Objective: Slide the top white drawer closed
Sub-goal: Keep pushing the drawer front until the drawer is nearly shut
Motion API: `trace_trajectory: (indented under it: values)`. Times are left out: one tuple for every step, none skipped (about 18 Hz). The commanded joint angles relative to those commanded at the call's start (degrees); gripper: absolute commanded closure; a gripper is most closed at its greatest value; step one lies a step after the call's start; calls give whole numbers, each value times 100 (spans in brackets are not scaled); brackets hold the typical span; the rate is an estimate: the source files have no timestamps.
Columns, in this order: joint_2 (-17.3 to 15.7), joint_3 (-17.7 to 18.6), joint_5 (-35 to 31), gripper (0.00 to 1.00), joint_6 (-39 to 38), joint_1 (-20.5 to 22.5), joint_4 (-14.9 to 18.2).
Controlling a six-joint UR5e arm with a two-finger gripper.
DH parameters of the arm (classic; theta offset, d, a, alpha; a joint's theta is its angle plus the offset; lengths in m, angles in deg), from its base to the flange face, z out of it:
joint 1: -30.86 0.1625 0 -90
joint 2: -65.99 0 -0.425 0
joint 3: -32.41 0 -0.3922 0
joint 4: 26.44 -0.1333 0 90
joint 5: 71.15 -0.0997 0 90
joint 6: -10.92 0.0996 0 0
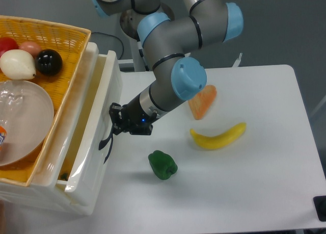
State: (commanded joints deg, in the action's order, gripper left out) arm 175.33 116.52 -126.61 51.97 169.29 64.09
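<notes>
The top white drawer (97,117) juts out a short way from the cabinet at the left, showing a narrow strip of its inside. My gripper (115,123) presses against the drawer front with its curved black fingers, at the end of the grey and blue arm. Its fingers sit against the white plastic and I cannot tell whether they are open or shut.
A yellow wicker basket (56,35) with a clear bowl and round fruits rests on the cabinet top. On the white table lie a green pepper (162,165), a banana (218,136) and an orange carrot-like piece (202,102). The table's right edge runs near x 620.
</notes>
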Motion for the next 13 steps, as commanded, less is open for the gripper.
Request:
trace_trajectory:
  values:
    - [0,0,0,94,-44,-27,-9]
    - [0,0,9,94,-44,-27,-17]
    - [9,0,9,93,-53,-36,-18]
    - [9,0,9,93,-61,-36,-18]
    - [9,0,9,93,-53,-44,-18]
    - [9,0,9,93,-53,-44,-26]
    - [9,-9,9,93,-44,-36,-26]
    - [9,0,0,93,-44,-36,-26]
    - [9,-9,0,93,-44,-36,-26]
    - [9,-9,0,93,-44,-44,-26]
    - [9,-9,0,93,-44,-36,-26]
    - [9,-9,0,93,-44,-36,-26]
    - [9,-9,-9,93,-27,-18,-35]
